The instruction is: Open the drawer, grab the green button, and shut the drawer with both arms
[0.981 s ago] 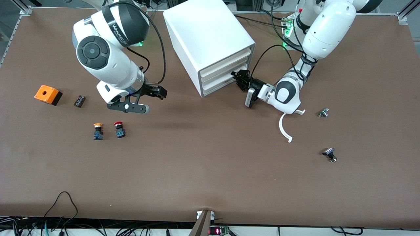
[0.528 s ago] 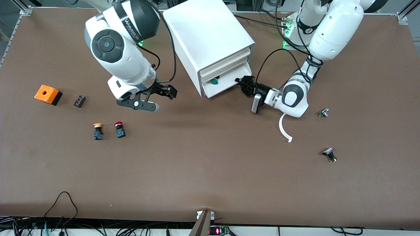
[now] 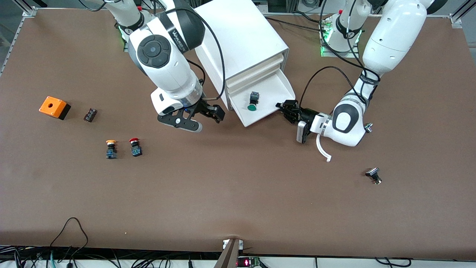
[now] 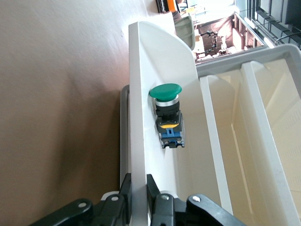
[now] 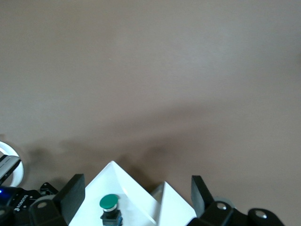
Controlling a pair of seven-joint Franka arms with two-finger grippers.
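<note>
The lowest drawer (image 3: 273,93) of the white cabinet (image 3: 238,41) is pulled out, its white tray open. The green-capped button (image 3: 253,102) lies on its side in the tray. My left gripper (image 3: 285,108) is shut on the drawer's front wall at the corner toward the left arm's end; the left wrist view shows the jaws (image 4: 139,193) clamped on the wall (image 4: 141,94), with the button (image 4: 168,113) just inside. My right gripper (image 3: 214,112) is open and empty over the table beside the tray's other corner. In the right wrist view, the tray corner (image 5: 129,186) and button (image 5: 109,203) show between its fingers (image 5: 71,194).
Orange-capped (image 3: 111,148) and red-capped (image 3: 135,146) pushbuttons stand toward the right arm's end, with an orange box (image 3: 54,107) and a small black part (image 3: 90,114). A white curved strip (image 3: 322,149) and a black-capped part (image 3: 373,175) lie toward the left arm's end.
The left gripper pulled the lowest drawer out toward the front camera, uncovering the whole green button. The right arm swung from over the bare table to beside the drawer.
</note>
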